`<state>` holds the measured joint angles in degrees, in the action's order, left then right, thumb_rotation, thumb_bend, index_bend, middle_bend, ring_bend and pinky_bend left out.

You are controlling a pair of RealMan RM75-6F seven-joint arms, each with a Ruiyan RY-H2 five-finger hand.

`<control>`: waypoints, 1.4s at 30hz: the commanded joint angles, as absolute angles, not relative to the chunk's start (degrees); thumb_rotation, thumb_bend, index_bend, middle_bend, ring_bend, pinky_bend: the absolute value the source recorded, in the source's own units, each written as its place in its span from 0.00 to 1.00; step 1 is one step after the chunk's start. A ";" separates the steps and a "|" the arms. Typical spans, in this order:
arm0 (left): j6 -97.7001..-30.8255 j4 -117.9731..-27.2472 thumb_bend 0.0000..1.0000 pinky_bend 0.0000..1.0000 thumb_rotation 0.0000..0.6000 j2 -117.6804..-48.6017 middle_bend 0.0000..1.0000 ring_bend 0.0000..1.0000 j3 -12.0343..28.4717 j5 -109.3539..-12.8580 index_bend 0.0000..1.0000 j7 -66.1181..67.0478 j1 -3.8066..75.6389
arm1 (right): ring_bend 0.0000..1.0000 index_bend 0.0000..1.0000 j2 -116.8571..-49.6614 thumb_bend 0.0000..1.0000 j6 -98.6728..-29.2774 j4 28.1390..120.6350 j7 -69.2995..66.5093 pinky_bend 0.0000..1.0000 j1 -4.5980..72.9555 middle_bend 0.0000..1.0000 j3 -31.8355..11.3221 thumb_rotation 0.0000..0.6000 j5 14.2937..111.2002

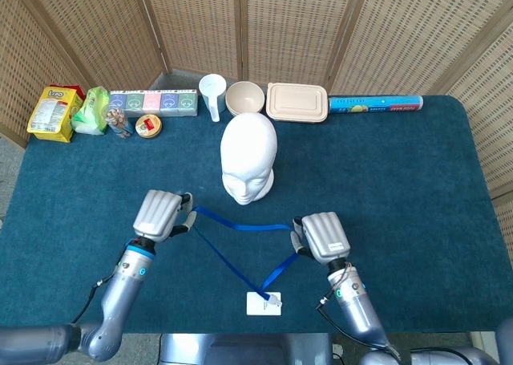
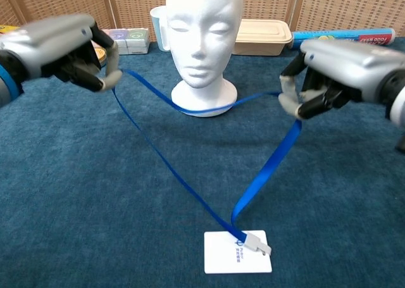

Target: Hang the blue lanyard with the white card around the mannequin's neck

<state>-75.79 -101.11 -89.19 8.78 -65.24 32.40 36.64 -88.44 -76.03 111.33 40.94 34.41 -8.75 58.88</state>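
One blue lanyard (image 2: 190, 193) is spread into a triangular loop above the table (image 1: 401, 188). The left hand (image 1: 160, 214) grips one corner of the strap, fingers curled around it, at roughly 9 o'clock from the loop's centre in the head view. The right hand (image 1: 322, 237) grips the opposite corner in the same closed manner, at roughly 3 o'clock. Both hands hold the strap off the blue cloth. Between them one span sags slightly; in the chest view it crosses in front of the base of the mannequin head (image 2: 204, 41), and whether it touches the base cannot be told. Two further spans run down from the hands and meet at a grey clip (image 2: 257, 244), at 6 o'clock. The clip joins one white card (image 2: 237, 261), which lies flat on the table near the front edge.

One mannequin head stands upright, at 12 o'clock from the loop, facing the robot. Its neck is bare; the lanyard is in front of it, not around it.

Along the far edge of the table, in the head view from 10 o'clock to 2 o'clock, stand:
- one yellow packet (image 1: 53, 112)
- one green bag (image 1: 90, 110)
- one small jar (image 1: 118, 124)
- one round tin (image 1: 148, 126)
- one row of pastel boxes (image 1: 152, 102)
- one white cup (image 1: 212, 92)
- one beige bowl (image 1: 244, 98)
- one lidded beige container (image 1: 297, 102)
- one blue roll (image 1: 375, 103)
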 commanded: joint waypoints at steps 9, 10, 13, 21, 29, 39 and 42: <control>-80.57 -113.83 0.48 1.00 0.92 -80.45 1.00 1.00 12.98 -70.92 0.67 30.06 34.45 | 1.00 0.68 -78.83 0.59 -76.75 121.63 35.60 1.00 34.25 1.00 -14.99 0.86 62.54; -80.62 -114.55 0.48 1.00 0.92 -79.82 1.00 1.00 13.60 -70.89 0.67 30.02 34.51 | 1.00 0.68 -78.03 0.59 -76.47 122.11 35.05 1.00 34.41 1.00 -15.66 0.86 62.39; -80.71 -115.86 0.48 1.00 0.91 -78.53 1.00 1.00 15.09 -70.78 0.67 30.02 34.75 | 1.00 0.68 -76.23 0.60 -75.73 123.02 33.52 1.00 34.77 1.00 -17.22 0.86 61.85; -80.90 -118.94 0.48 1.00 0.92 -74.55 1.00 1.00 21.08 -68.01 0.67 30.43 36.13 | 1.00 0.68 -72.01 0.60 -73.17 122.77 26.24 1.00 36.38 1.00 -23.28 0.86 58.49; -79.18 -116.86 0.48 1.00 0.92 -73.06 1.00 1.00 25.69 -62.42 0.67 30.51 38.89 | 1.00 0.68 -69.64 0.60 -69.07 119.50 21.20 1.00 39.56 1.00 -27.80 0.86 52.92; -76.78 -111.69 0.48 1.00 0.93 -73.85 1.00 1.00 28.61 -55.49 0.67 29.83 42.60 | 1.00 0.68 -69.37 0.60 -64.99 113.71 19.76 1.00 45.01 1.00 -30.44 0.86 46.01; -75.75 -109.91 0.48 1.00 0.92 -74.04 1.00 1.00 29.23 -52.86 0.67 29.87 43.76 | 1.00 0.68 -69.46 0.60 -63.48 111.73 19.73 1.00 46.73 1.00 -30.52 0.86 44.11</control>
<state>-76.47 -110.96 -73.85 28.74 -54.14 29.86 42.97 -69.40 -64.18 112.60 19.76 46.01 -30.39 44.79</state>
